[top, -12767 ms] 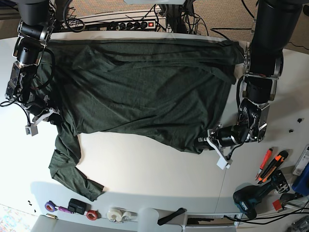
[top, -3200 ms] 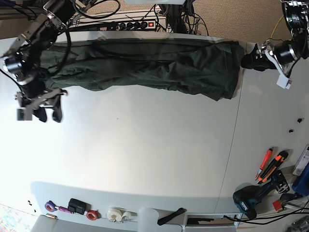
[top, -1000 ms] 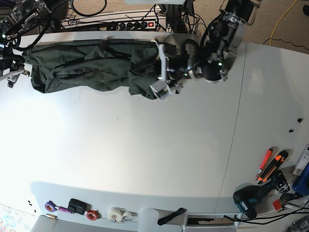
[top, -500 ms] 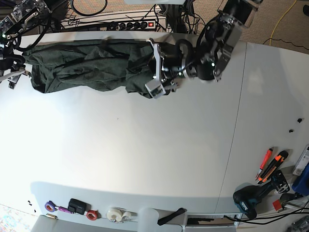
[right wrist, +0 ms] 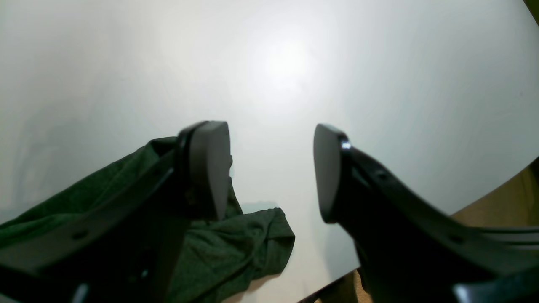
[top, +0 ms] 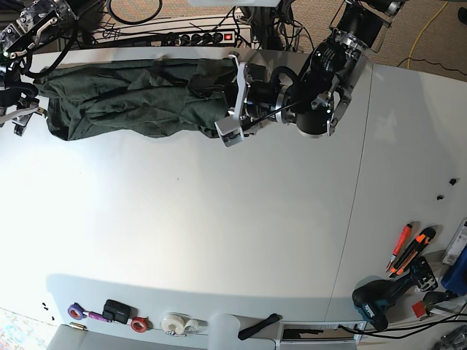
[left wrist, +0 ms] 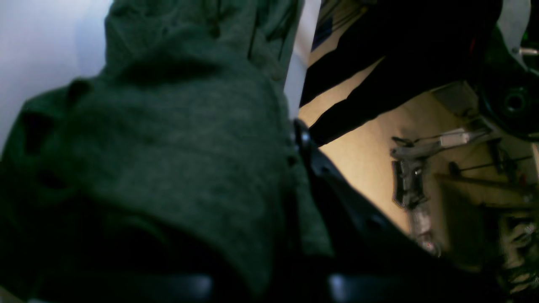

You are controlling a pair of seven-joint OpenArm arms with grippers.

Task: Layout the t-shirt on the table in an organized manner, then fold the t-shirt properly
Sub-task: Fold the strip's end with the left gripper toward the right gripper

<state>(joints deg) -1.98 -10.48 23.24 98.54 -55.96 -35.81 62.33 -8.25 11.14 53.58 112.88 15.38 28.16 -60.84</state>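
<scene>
t-shirt (top: 124, 98) lies folded into a long dark green band along the far edge of the table (top: 219, 233), no longer spread flat, so by my reading the layout step is done and folding is under way. its one end, toward the middle of the far edge, is gathered and lifted in the left gripper (top: 232, 102), whose jaws are clenched on a thick wad of the cloth; in the left wrist view the knit fabric (left wrist: 168, 147) fills most of the picture and drapes over the finger, which fits a firm pinch meant to drag or carry that end along the table. the other end sits at the table's corner beside the right gripper (right wrist: 271, 168), whose jaws stand wide apart with nothing between them; the cuffed edge of the cloth (right wrist: 236, 240) lies just under and beside one finger, resting on the white surface. that arm seems parked there to be ready to take hold or to pin the end, though which i cannot tell. along the near edge lie rolls of tape (top: 139, 323), and at the corner a drill (top: 379, 302) and orange cutters (top: 408, 248), all well apart from the garment and out of the way of any folding.
</scene>
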